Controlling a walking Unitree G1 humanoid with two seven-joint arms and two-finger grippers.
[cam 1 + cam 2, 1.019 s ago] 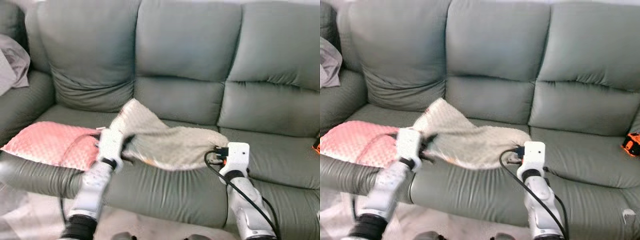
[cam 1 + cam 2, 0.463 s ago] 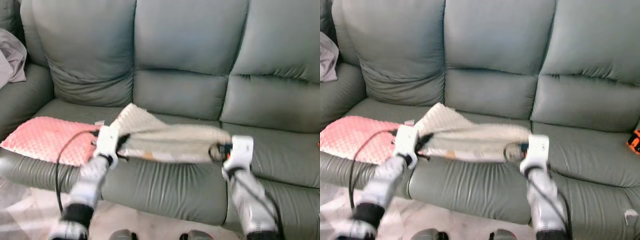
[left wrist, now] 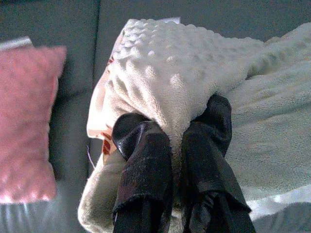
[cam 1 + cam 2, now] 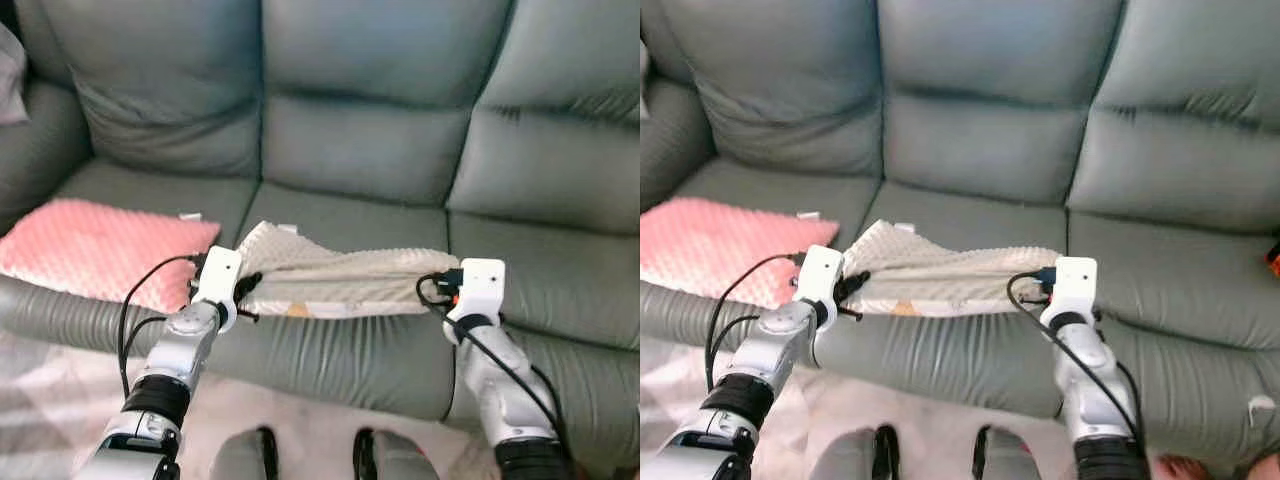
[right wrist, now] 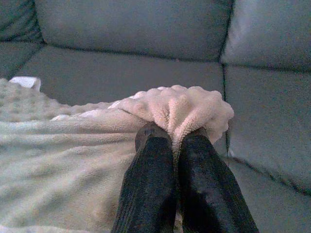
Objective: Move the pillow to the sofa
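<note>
Now the cream pillow (image 4: 335, 280) is still being lowered flat onto the sofa (image 4: 360, 150) seat, with the fingers of the left gripper (image 3: 177, 145) and the right gripper (image 5: 176, 141) still pinched on its ends, so setting it down and release are judged left

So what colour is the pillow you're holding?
Cream, with a raised dotted texture; clearest in the left wrist view.

The pillow (image 4: 335, 283) is a limp, cream-white cushion in dimpled, fleecy fabric, with a small white tag at its far corner and a patch of orange-red print on its underside. It is stretched out flat and long over the front edge of the sofa (image 4: 360, 160), above the middle seat cushion, pinched at each end. The sofa is grey-green, three-seated, with thick padded backs.
</note>
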